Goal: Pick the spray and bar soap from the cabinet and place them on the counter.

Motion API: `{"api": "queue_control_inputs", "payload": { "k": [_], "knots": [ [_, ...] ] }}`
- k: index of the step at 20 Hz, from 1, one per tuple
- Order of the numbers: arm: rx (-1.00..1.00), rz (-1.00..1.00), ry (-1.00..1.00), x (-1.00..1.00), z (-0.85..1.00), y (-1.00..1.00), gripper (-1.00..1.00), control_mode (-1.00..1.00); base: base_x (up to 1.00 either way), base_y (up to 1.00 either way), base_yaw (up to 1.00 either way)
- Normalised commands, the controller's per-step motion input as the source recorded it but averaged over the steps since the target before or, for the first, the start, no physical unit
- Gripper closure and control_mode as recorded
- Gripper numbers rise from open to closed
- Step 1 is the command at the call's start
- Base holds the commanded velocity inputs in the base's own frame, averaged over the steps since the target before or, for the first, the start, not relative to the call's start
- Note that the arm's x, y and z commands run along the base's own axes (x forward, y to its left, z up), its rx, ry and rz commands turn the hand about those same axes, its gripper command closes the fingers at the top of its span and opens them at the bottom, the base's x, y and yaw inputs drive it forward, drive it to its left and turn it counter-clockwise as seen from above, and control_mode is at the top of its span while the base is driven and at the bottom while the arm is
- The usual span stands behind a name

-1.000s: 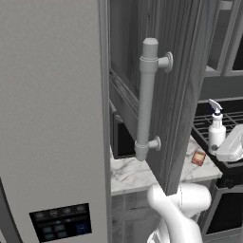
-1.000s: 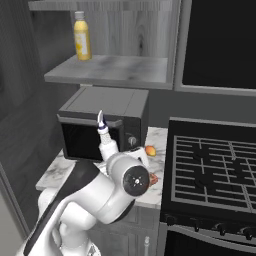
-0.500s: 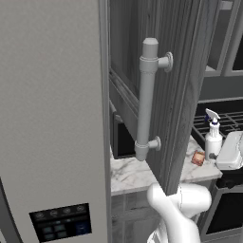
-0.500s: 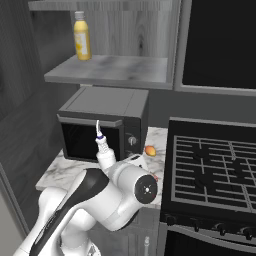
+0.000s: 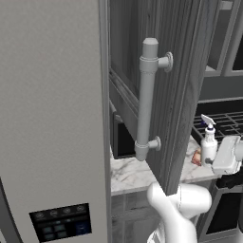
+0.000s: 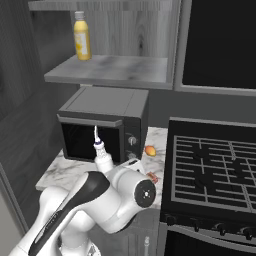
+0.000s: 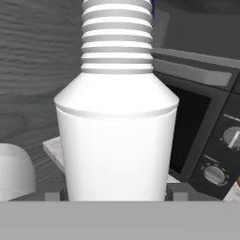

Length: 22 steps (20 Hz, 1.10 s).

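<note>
Spray (image 7: 117, 140) between hand's fingertips (image 7: 174, 191)

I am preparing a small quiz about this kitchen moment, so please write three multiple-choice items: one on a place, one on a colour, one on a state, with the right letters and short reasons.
1. Where does the yellow bottle stand?
A. on the cabinet shelf above the microwave
B. on the stovetop
C. inside the microwave

2. What colour is the body of the spray bottle?
A. green
B. white
C. black

3. How is the spray bottle at this moment?
A. lying on its side on the shelf
B. upright between the gripper's fingers, over the counter
C. standing untouched on the stovetop

Answers:
1 A, the right base view shows it on the grey shelf over the microwave.
2 B, the hand view shows a white body with a ribbed neck.
3 B, the finger tips sit at both sides of its upright body.
</note>
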Motion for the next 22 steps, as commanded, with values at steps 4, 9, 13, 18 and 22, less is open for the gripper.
{"api": "queue_control_inputs", "payload": {
  "k": [4,9,13,18,22],
  "knots": [
    [0.02,0.00,0.00,0.05,-0.25,0.04,1.00,-1.00,0.00,0.00,0.00],
    [0.03,0.00,0.00,0.09,-0.22,0.05,1.00,-1.00,0.00,0.00,0.00],
    [0.02,0.00,-0.01,0.09,-0.15,0.05,1.00,-1.00,0.00,0.00,0.00],
    [0.00,0.00,-0.05,0.14,-0.13,0.04,1.00,-1.00,0.00,0.00,0.00],
    [0.00,0.00,-0.08,0.17,-0.17,0.02,1.00,-1.00,0.00,0.00,0.00]
  ]
}}
